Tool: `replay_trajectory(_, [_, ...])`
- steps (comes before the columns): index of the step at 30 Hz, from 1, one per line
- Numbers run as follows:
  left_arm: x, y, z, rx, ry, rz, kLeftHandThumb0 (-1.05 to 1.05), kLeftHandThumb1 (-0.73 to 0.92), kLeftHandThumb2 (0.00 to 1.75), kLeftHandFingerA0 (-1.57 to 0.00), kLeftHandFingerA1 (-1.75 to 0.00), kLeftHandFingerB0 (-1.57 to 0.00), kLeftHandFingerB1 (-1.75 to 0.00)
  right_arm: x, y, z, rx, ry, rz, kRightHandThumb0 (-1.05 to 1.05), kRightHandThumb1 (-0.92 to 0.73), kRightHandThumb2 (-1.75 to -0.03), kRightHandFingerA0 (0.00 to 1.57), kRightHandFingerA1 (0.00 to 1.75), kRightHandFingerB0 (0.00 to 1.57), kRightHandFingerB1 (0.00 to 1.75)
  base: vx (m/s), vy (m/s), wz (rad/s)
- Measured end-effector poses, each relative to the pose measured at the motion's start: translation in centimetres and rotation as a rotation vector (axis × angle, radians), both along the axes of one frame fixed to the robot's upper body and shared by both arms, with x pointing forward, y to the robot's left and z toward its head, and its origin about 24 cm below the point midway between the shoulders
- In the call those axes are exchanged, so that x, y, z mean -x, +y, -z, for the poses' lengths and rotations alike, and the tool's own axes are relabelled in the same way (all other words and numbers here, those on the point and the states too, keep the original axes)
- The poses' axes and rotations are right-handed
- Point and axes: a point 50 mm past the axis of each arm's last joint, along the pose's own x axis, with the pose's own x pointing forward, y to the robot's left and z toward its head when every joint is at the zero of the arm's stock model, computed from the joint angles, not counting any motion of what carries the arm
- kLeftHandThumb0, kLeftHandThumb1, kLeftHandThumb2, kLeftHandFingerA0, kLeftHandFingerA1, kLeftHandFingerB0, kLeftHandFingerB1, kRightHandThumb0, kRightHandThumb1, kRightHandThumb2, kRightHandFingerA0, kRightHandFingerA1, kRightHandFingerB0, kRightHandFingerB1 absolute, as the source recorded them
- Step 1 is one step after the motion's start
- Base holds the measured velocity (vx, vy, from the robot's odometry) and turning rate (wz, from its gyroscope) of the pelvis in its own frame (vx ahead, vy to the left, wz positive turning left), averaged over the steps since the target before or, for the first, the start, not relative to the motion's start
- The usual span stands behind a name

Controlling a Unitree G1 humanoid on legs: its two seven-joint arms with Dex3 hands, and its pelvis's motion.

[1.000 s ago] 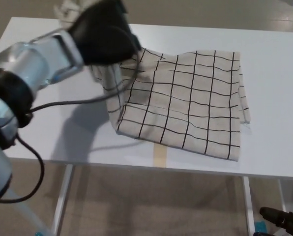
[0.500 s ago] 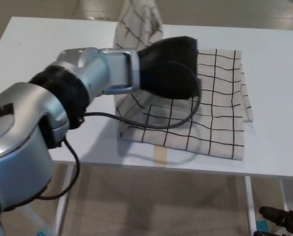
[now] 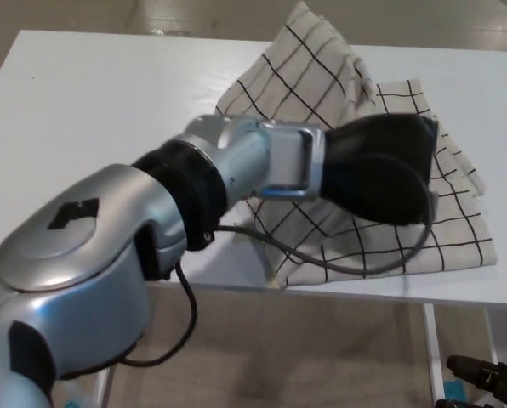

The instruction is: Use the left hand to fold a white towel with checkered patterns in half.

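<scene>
One left hand (image 3: 379, 168) reaches across the white table (image 3: 83, 110), lying over the checkered towel (image 3: 317, 72). Part of the towel stands raised behind it. Whether its fingers grip the cloth cannot be told.

You see the left arm as a chain of rounded silver-grey metallic housings. The nearest shell, at the lower left, is the largest and carries a black angular marking on its upper face. A black ribbed collar separates it from the slimmer silver forearm section. The wrist section is a squared silver bracket with a thin blue edge along its underside. The left hand (image 3: 381, 168) is matte black and bulbous. A black cable (image 3: 338, 265) runs from the hand in a loop back under the arm; a second loop hangs below the large shell.
</scene>
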Motion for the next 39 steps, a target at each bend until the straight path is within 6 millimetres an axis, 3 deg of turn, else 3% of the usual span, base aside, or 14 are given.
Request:
replay_trajectory(2, [0.2,-0.2,0.4,0.001,0.012,0.007,-0.32,0.5,0.57,-0.89,-1.75,-0.87,-1.46,0.0,0.0,0.0,-0.001,-0.001,-0.003,-0.31,-0.48,-0.55,0.76,0.54,0.74,0.49,0.0,0.0,0.0])
replay_trajectory(3, [0.3,-0.2,0.5,0.001,0.015,0.008,-0.53,0.4,0.73,-0.46,-0.61,-0.37,-0.45,0.0,0.0,0.0,-0.001,-0.001,-0.004,-0.32,-0.48,-0.55,0.76,0.55,0.74,0.5,0.0,0.0,0.0])
replay_trajectory(4, [1.0,-0.7,1.8,0.004,0.059,0.023,-0.69,0.41,0.72,0.0,0.0,-0.04,-0.06,-0.1,0.1,-0.1,-0.002,-0.004,-0.014,-0.32,-0.48,-0.55,0.76,0.55,0.74,0.5,0.0,0.0,0.0])
replay_trajectory(9, [1.5,-1.0,2.9,0.008,0.12,-0.022,-0.71,0.43,0.7,0.0,0.0,0.0,0.0,-0.3,0.0,-0.2,0.005,-0.008,-0.023,-0.32,-0.48,-0.55,0.75,0.55,0.74,0.5,0.0,0.0,0.0])
replay_trajectory(10, [1.5,-1.1,2.9,0.006,0.123,-0.029,-0.83,0.54,0.57,0.0,0.0,0.0,0.0,-0.4,0.0,-0.2,0.006,-0.009,-0.024,-0.32,-0.48,-0.55,0.74,0.55,0.74,0.51,0.0,0.0,0.0])
replay_trajectory(24, [2.1,-2.3,2.5,0.011,0.172,-0.123,-0.99,0.58,0.6,0.0,0.0,0.0,0.0,-1.0,0.1,-0.6,0.012,-0.028,-0.033,-0.3,-0.48,-0.55,0.73,0.56,0.75,0.51,0.0,0.0,0.0])
replay_trajectory(26, [2.2,-2.7,1.8,0.032,0.189,-0.147,-0.99,0.57,0.59,0.0,0.0,0.0,-0.04,-1.1,0.1,-0.7,0.012,-0.029,-0.036,-0.3,-0.48,-0.55,0.74,0.56,0.75,0.51,0.0,0.0,0.0])
replay_trajectory(27, [2.2,-2.8,1.7,0.037,0.191,-0.15,-0.98,0.45,0.77,0.0,0.0,0.0,-0.03,-1.1,0.1,-0.7,0.012,-0.029,-0.036,-0.3,-0.48,-0.54,0.73,0.56,0.76,0.51,0.0,0.0,0.0])
replay_trajectory(29, [2.2,-2.9,1.1,0.055,0.2,-0.16,-0.97,0.44,0.77,0.0,0.0,0.0,-0.04,-1.1,0.1,-0.7,0.012,-0.029,-0.038,-0.3,-0.47,-0.55,0.73,0.55,0.75,0.51,0.0,0.0,0.0])
replay_trajectory(30, [2.2,-3.0,0.6,0.074,0.208,-0.168,-0.98,0.58,0.62,0.0,0.0,0.0,-0.1,-1.1,0.2,-0.7,0.013,-0.03,-0.039,-0.3,-0.47,-0.55,0.73,0.55,0.75,0.51,0.0,0.0,0.0])
replay_trajectory(35, [2.1,-3.1,-1.5,0.148,0.234,-0.192,-0.99,0.56,0.65,0.0,0.0,0.0,-0.1,-1.2,0.2,-0.7,0.017,-0.029,-0.044,-0.3,-0.48,-0.54,0.73,0.55,0.74,0.5,0.0,0.0,0.0])
replay_trajectory(37, [2.1,-3.1,-2.1,0.169,0.241,-0.194,-0.96,0.43,0.76,0.0,0.0,0.0,-0.07,-1.2,0.2,-0.7,0.019,-0.029,-0.045,-0.3,-0.48,-0.54,0.73,0.55,0.73,0.5,0.0,0.0,0.0])
replay_trajectory(38, [2.2,-3.1,-3.3,0.212,0.247,-0.192,-0.94,0.58,0.6,0.0,0.0,0.0,-0.09,-1.2,0.2,-0.7,0.02,-0.029,-0.046,-0.31,-0.48,-0.55,0.72,0.55,0.72,0.5,0.0,0.0,0.0])
replay_trajectory(39, [2.2,-3.0,-3.6,0.225,0.248,-0.192,-0.94,0.58,0.6,0.0,0.0,0.0,-0.09,-1.2,0.2,-0.7,0.021,-0.029,-0.046,-0.31,-0.48,-0.55,0.72,0.55,0.72,0.5,0.0,0.0,0.0])
